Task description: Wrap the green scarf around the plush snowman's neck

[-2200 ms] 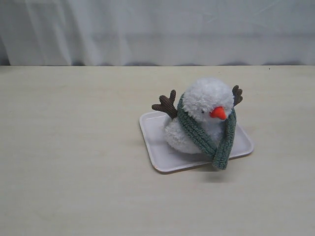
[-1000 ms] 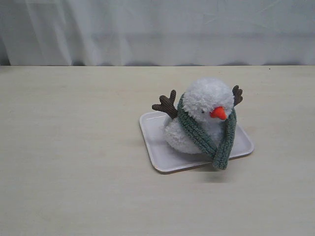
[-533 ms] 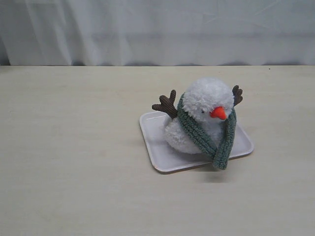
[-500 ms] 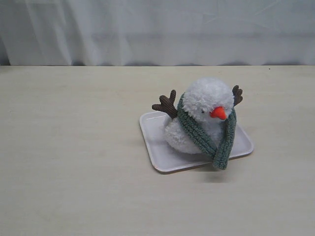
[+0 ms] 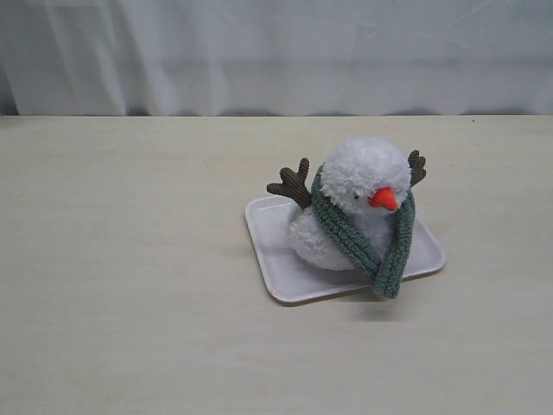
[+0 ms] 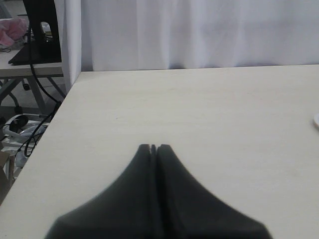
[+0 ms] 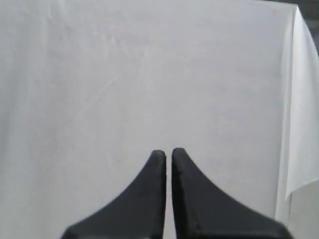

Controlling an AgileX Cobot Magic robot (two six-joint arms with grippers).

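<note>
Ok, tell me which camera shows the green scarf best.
The exterior view: the green scarf hangs around the plush snowman's neck, ends meeting in front. The left wrist view shows mostly table, the right wrist view only white curtain; neither shows the scarf.

The left pincer (image 6: 153, 148) is matte black — two fingers (image 6: 142, 172) with broad bases that sweep inward in concave curves to narrow, squared-off tips. The right pincer (image 7: 165, 153) is the same black pair, its tips a little rounder. Both look smooth and plain, with soft, blurred outlines toward the bases — dark plastic or rubber, hard to tell which.
</note>
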